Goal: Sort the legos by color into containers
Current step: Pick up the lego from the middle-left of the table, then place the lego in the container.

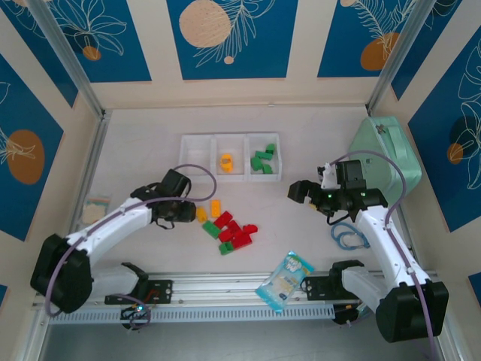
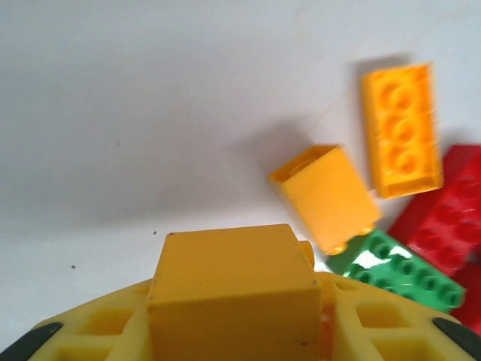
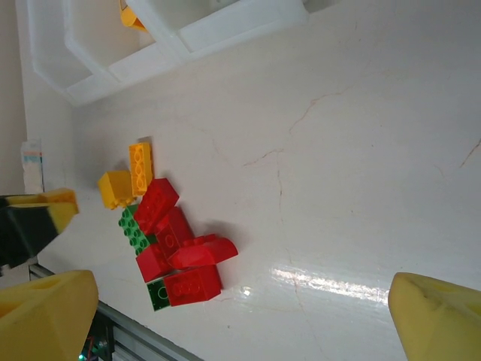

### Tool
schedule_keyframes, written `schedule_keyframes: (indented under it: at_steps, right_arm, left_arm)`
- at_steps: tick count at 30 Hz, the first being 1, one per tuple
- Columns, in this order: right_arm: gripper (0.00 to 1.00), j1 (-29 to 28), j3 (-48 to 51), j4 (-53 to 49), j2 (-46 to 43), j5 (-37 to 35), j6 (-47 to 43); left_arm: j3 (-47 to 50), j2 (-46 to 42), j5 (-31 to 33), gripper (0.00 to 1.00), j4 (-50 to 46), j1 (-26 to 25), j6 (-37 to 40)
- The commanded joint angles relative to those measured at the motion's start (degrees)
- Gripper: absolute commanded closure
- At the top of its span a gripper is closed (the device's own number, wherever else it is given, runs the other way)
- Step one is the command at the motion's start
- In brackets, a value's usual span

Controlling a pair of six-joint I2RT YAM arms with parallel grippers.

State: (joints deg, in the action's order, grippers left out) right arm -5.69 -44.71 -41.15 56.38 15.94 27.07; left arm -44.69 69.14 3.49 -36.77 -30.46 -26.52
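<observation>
A: What's the setting?

B: A white tabletop [image 1: 150, 128] boxed in by cream walls with blue leaf-print panels [image 1: 263, 60]. The biggest loose item is a mint-green case [image 1: 387, 154] in the far right corner, just behind the right arm [image 1: 383, 241].

A: And the containers?

B: The containers [image 1: 213, 158] stand in a row toward the far middle. The centre bin has one yellow-orange piece [image 1: 225, 161], and the right bin has several green ones [image 1: 263, 162].

A: Where are the legos?

B: The loose legos [image 1: 233, 229] lie heaped mid-tabletop, nearer than the bins. They are mostly red, with green and yellow-orange at the edges.

A: The hands?

B: The left hand [image 1: 188, 213] is at the heap's left edge. From above, its body covers what it has. Its wrist camera shows it clamped on a yellow-orange brick [image 2: 233, 289]. Beyond that, on the tabletop, lie a long studded orange brick [image 2: 400, 128], a tipped orange one [image 2: 327, 195], a green plate [image 2: 398, 271] and a red brick [image 2: 443, 218]. The right hand [image 1: 297, 190] hangs right of the heap, well apart from it. Its yellow fingers [image 3: 45, 316] are spread wide with bare tabletop between them.

A: Anything else about?

B: A blue-white snack packet [image 1: 284, 280] on the near rail [image 1: 218, 289], and a coiled blue cable [image 1: 349, 237] beside the right arm.
</observation>
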Motion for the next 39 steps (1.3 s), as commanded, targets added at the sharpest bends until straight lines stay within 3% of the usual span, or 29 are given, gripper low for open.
schedule_keyframes:
  at_steps: [1, 7, 18, 23, 31, 39]
  right_arm:
    - [0.00, -0.3, -3.8, -2.6, 0.9, -1.2, -1.8]
    - [0.00, -0.4, -3.4, -0.6, 0.3, -0.1, -1.6]
    - [0.01, 0.0, 0.1, -2.1, -5.6, -0.8, -2.7]
    - [0.01, 0.3, 0.2, -2.2, -6.6, -0.9, -2.8]
    - [0.01, 0.4, -0.2, -3.2, -6.9, -1.5, -2.9]
    - [0.01, 0.4, 0.2, -4.5, -9.8, -3.2, -3.1]
  left_arm:
    - [-3.7, -2.9, 1.2, 0.68, -1.2, 0.7, -1.3]
    - [-15.8, 4.9, 0.7, 0.66, -2.2, 0.7, 2.7]
    - [-43.6, 32.7, -4.6, 0.66, -4.1, 0.7, 6.5]
    - [-55.9, 42.5, 1.0, 0.66, -9.0, 0.1, 5.0]
    - [-68.1, 53.0, -1.1, 0.65, -8.7, 0.0, 1.7]
    - [-79.3, 61.2, -2.7, 0.56, -12.3, 0.0, 3.5]
